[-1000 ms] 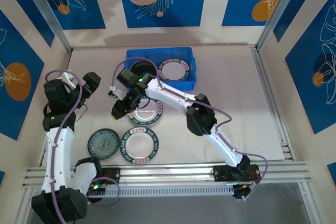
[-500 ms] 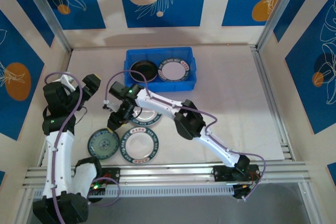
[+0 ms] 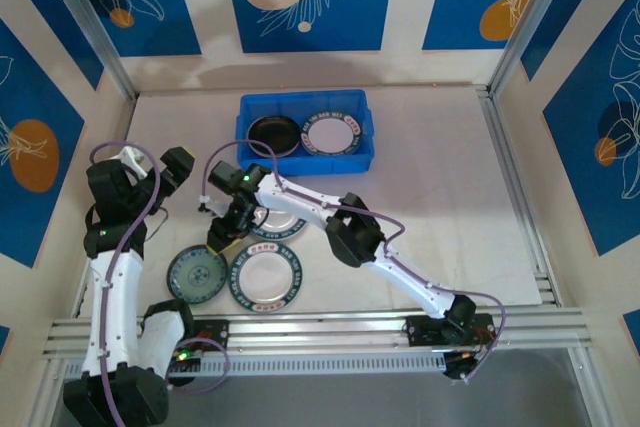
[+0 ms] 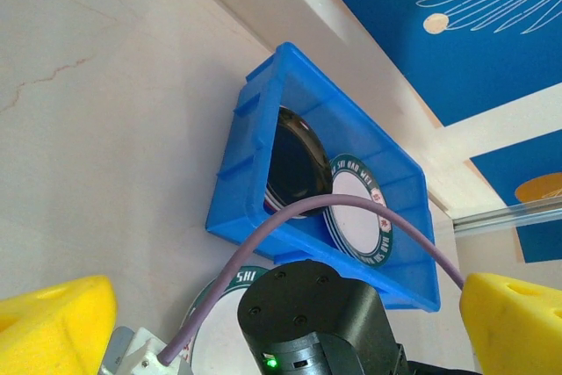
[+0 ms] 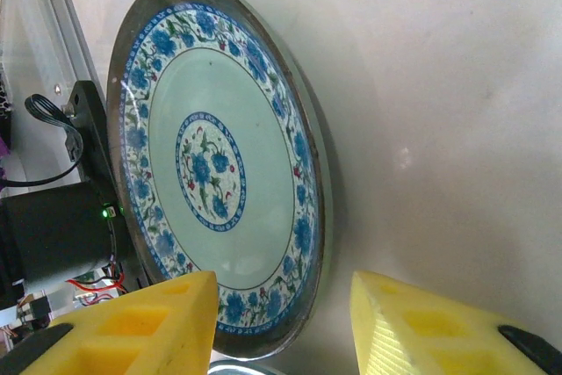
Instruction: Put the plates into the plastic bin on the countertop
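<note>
Nearest the arms, a blue-flowered plate (image 3: 197, 274) and a dark-rimmed white plate (image 3: 266, 278) lie side by side on the pale surface (image 3: 450, 197). The right pincer (image 5: 281, 305) hangs half spread over the flowered plate's rim, gripping nothing. The left pincer (image 4: 281, 322) stands wide and empty. Farther back, the blue bin (image 3: 300, 98) holds a black plate (image 3: 273, 133) and a patterned-rim plate (image 3: 334, 133).

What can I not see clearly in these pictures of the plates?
- Top view: the right arm covers much of the plate beneath it.
- Left wrist view: a black housing and the bottom edge cut off a lettered plate.
- Right wrist view: the right tool's yellow fingers hide the floral plate's lower rim.
</note>
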Tool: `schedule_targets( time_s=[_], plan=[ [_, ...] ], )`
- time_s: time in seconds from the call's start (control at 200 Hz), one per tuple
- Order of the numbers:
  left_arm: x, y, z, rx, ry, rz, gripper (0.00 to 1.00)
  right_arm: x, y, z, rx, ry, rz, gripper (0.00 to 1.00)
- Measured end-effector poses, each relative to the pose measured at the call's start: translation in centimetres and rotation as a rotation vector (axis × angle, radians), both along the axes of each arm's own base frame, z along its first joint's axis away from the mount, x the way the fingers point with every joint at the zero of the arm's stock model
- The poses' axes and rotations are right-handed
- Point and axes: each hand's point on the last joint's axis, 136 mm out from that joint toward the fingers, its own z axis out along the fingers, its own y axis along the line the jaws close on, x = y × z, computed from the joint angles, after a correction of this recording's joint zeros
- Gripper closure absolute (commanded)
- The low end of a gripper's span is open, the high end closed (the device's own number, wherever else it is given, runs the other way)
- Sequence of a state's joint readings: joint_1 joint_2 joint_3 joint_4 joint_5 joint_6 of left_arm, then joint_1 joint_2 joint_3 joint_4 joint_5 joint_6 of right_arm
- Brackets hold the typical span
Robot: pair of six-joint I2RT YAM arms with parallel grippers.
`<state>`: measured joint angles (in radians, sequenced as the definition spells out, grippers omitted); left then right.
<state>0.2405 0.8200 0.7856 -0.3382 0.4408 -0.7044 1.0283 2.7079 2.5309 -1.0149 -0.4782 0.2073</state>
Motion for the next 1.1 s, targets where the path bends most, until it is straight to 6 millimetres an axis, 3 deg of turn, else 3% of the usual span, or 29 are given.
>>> schedule_targets(
  time_s=[0.505,0.775,1.101],
  plan=[
    [-0.1,0.0,-1.8,-0.006,0.034,-0.001,0.0,-0.5,-0.1,-1.6,-0.033,0.026,0.005,0.64],
    [-0.2,0.0,-3.0,-0.01,0.057,-0.002,0.0,-1.7,0.6,-1.0,-0.02,0.027,0.027,0.72],
    [-0.2,0.0,-3.5,-0.009,0.064,-0.002,0.0,-1.5,0.6,-2.1,-0.041,0.049,0.008,0.75]
  ],
)
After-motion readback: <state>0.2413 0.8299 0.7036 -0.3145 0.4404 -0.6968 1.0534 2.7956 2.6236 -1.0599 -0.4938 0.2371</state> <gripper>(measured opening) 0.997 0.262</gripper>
